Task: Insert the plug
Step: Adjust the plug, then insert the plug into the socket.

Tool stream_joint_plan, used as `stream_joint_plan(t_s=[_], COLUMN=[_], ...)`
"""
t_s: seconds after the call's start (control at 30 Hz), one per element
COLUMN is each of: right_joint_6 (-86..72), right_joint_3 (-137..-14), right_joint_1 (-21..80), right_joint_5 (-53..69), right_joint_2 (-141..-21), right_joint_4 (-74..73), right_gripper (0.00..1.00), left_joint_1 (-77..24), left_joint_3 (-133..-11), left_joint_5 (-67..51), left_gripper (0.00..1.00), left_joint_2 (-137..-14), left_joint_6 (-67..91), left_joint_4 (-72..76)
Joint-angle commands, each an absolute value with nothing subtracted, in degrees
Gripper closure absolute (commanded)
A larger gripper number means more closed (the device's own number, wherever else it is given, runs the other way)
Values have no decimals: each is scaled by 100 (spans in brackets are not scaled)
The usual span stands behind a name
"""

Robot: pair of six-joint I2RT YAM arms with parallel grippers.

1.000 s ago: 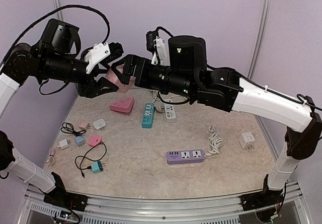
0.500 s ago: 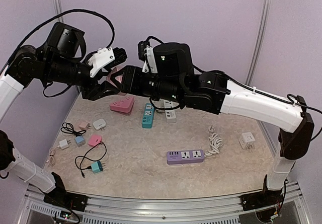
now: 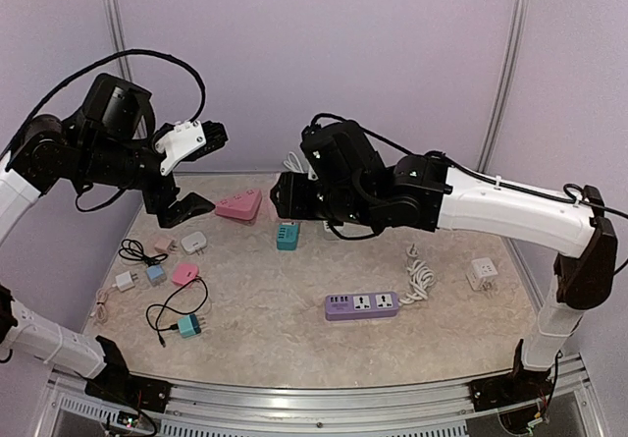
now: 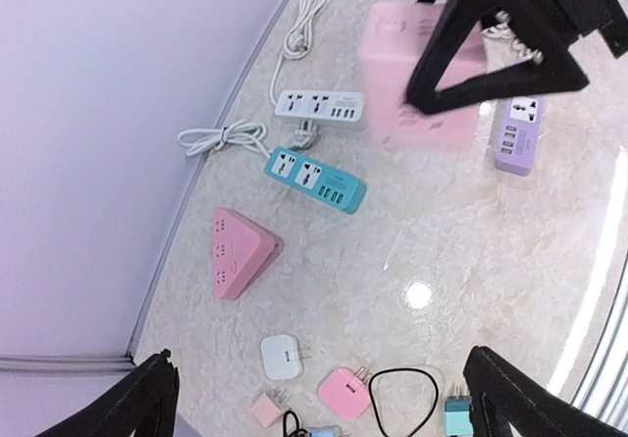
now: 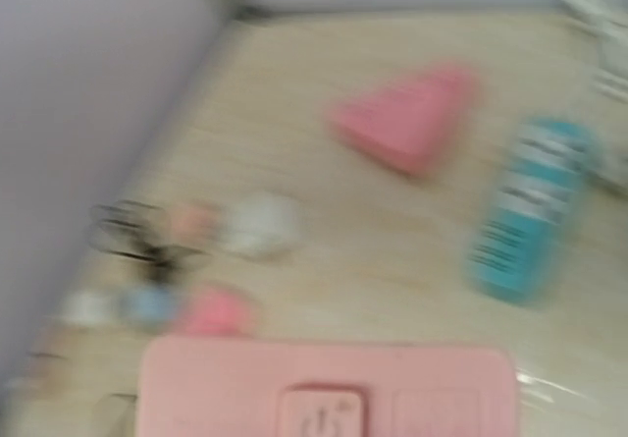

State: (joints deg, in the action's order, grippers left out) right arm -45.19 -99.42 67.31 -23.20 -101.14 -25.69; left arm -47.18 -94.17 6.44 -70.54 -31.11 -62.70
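Note:
My right gripper (image 3: 279,201) is shut on a pink power strip (image 5: 324,383), which fills the bottom of the blurred right wrist view with its power button showing. The left wrist view shows that pink strip (image 4: 388,64) held in the air between black fingers. My left gripper (image 3: 201,172) hangs open and empty at the left, above several small plugs: a white one (image 4: 282,356), a pink one (image 4: 343,395) and a teal one (image 4: 458,415). I cannot tell which plug the task means.
A pink triangular socket (image 3: 240,205), a teal power strip (image 3: 287,235) and a white strip (image 4: 319,106) lie at the back. A purple strip (image 3: 361,305), a coiled white cable (image 3: 420,272) and a white cube adapter (image 3: 481,272) lie to the right. Black cables trail by the plugs.
My left gripper has opened, let go of the pink strip and drawn back to the left. My right gripper has closed on the strip and carried it down and to the right.

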Motion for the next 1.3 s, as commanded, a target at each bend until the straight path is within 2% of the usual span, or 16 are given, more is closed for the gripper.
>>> stream_joint_plan(t_s=[0.0,0.2,0.37,0.57,0.83,1.27], right_joint_6=[-5046,-5388,-5397,-6000,-6032,-5815], right_joint_3=[-8950,-7787,-6925,-6465,-5520,-5345], right_joint_1=[6620,6565,6557,6575,6631,6554], right_joint_5=[-3405,-3226,-3151,-3334,-3386,-3420], right_joint_2=[-9597,-9364,-9111,-8847,-8399,-8563], right_joint_4=[-3632,-3739,-3265,-3798,-3120,-2888], right_gripper=[100,100,100,100,100,100], left_joint_1=[-4090,-3157,-2424,-1920,-1592,-1331], left_joint_3=[-8482,-7001,-6367,-6264,-6360,-6460], left_joint_5=[472,698,683,431,583,493], left_gripper=[1,1,1,1,1,1], left_joint_2=[-6630,-6129,-5995,-6170,-6426,-6635], left_joint_6=[-3066,-3045,-2951,-2741,-2644,-2632], left_joint_4=[-6140,-5704,-5353,-5165,-5137,-5158])
